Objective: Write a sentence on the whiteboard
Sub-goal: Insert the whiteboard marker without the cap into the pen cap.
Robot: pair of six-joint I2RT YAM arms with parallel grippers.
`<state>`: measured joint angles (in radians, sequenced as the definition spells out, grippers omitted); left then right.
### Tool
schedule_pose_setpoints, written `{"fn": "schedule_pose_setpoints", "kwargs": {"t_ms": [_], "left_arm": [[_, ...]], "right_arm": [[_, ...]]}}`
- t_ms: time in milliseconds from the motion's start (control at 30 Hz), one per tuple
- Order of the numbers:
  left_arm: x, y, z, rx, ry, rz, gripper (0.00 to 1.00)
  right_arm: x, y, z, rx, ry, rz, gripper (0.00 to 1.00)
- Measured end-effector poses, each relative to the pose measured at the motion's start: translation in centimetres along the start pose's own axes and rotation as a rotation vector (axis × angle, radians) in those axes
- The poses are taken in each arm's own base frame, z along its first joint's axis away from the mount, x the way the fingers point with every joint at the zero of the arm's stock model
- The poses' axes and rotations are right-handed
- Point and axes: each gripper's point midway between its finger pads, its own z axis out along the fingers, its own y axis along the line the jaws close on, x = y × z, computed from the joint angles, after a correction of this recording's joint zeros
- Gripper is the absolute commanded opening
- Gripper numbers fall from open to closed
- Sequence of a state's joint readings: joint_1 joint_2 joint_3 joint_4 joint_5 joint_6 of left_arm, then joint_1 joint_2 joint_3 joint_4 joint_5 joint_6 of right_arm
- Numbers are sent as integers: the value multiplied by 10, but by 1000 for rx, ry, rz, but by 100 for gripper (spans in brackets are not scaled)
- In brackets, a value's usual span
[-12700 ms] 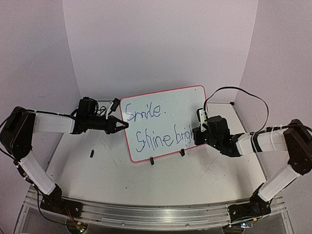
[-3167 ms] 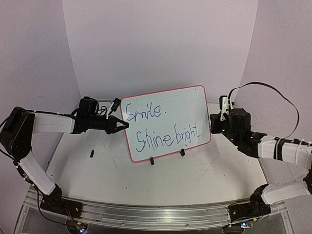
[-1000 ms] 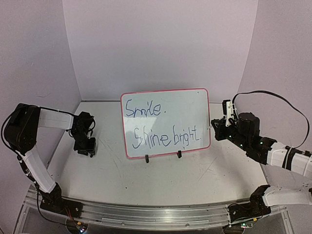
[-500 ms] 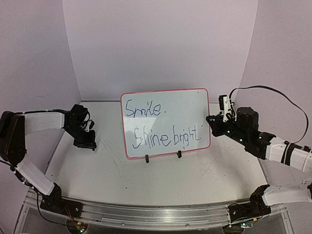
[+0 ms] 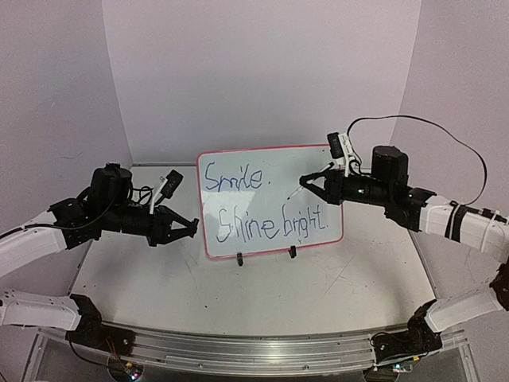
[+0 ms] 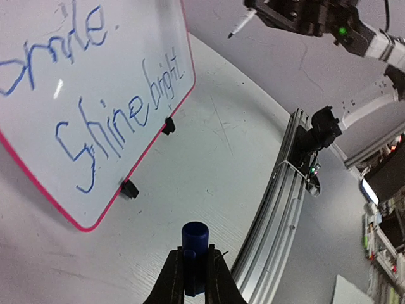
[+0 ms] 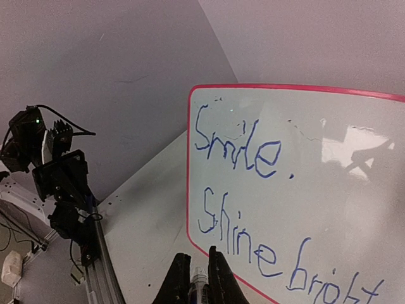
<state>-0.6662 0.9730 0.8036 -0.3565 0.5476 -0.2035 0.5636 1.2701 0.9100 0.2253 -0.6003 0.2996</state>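
The whiteboard (image 5: 274, 159) stands upright at the table's middle on two black clip feet (image 5: 240, 258), with "Smile. Shine bright." written on it in blue. My right gripper (image 5: 307, 181) hangs in front of the board's upper right, shut on a marker (image 5: 295, 192) whose tip points left and down, well out from the board face. In the right wrist view the marker (image 7: 198, 273) sits between the shut fingers (image 7: 212, 253), with the whiteboard (image 7: 354, 190) ahead. My left gripper (image 5: 189, 225) is just left of the board's edge, shut on a blue marker cap (image 6: 194, 237), its open end facing forward.
A metal rail (image 5: 238, 350) runs along the near table edge. Pale walls close in the back and both sides. The right arm's black cable (image 5: 429, 127) loops above it. From the left wrist, the whiteboard (image 6: 126, 63) fills the upper left and the right arm (image 6: 310, 19) shows at top.
My left gripper closed on the blue cap at the far left of the table and swung right, up to the board's left edge. My right gripper rose and moved left across the board with the marker.
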Motion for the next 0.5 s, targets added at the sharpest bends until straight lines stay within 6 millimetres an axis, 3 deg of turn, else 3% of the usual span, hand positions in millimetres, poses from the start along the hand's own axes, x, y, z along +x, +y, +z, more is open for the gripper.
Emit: {"fn": "schedule_pose_setpoints", "kwargs": {"t_ms": [167, 333, 500], "left_arm": [[-7, -16, 27, 43, -39, 250, 0], [-10, 0, 47, -11, -87, 457, 0], [-7, 11, 63, -27, -78, 556, 0]], "right_arm": [[6, 22, 11, -113, 49, 26, 0], [12, 58, 34, -203, 91, 16, 0], [19, 101, 64, -293, 128, -7, 0]]}}
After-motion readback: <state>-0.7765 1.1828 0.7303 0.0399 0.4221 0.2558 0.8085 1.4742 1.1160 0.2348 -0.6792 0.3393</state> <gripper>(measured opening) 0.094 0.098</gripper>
